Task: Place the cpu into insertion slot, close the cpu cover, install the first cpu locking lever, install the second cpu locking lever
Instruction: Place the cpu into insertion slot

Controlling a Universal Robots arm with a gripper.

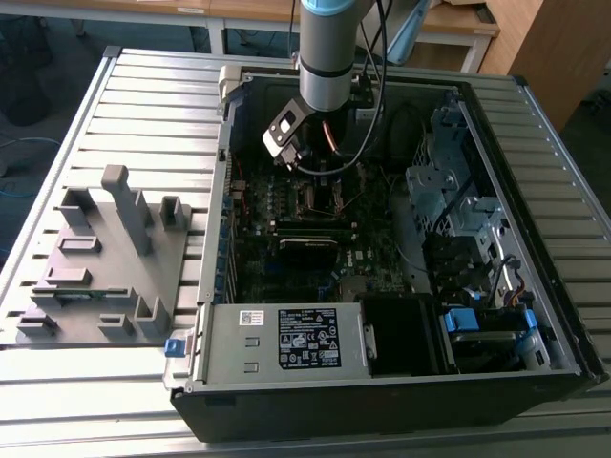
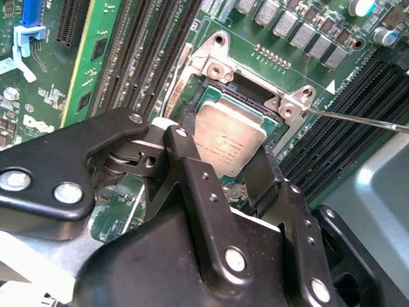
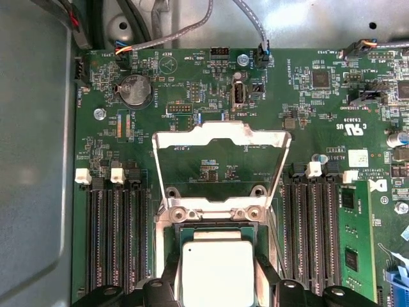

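My gripper (image 1: 322,184) reaches down into the open computer case (image 1: 535,124), over the motherboard. In both wrist views its black fingers (image 2: 185,160) flank the cpu (image 2: 230,137), a silver-grey square chip, and press on two opposite edges. The cpu (image 3: 217,272) sits level over the insertion slot (image 2: 246,96), whose silvery rim (image 3: 211,206) shows just beyond the chip. I cannot tell whether the chip rests in the slot or hovers just above it. The cpu cover (image 3: 192,137), a thin metal frame, is swung back open. A thin locking lever (image 2: 358,120) sticks out sideways, unlatched.
Long black memory slots (image 3: 115,236) run on both sides of the socket (image 3: 313,230). Cables (image 1: 401,124) hang near the arm. A power supply (image 1: 286,339) and a drive cage (image 1: 458,181) fill the case's other parts. A grey fixture (image 1: 105,258) lies on the table at the exterior view's left.
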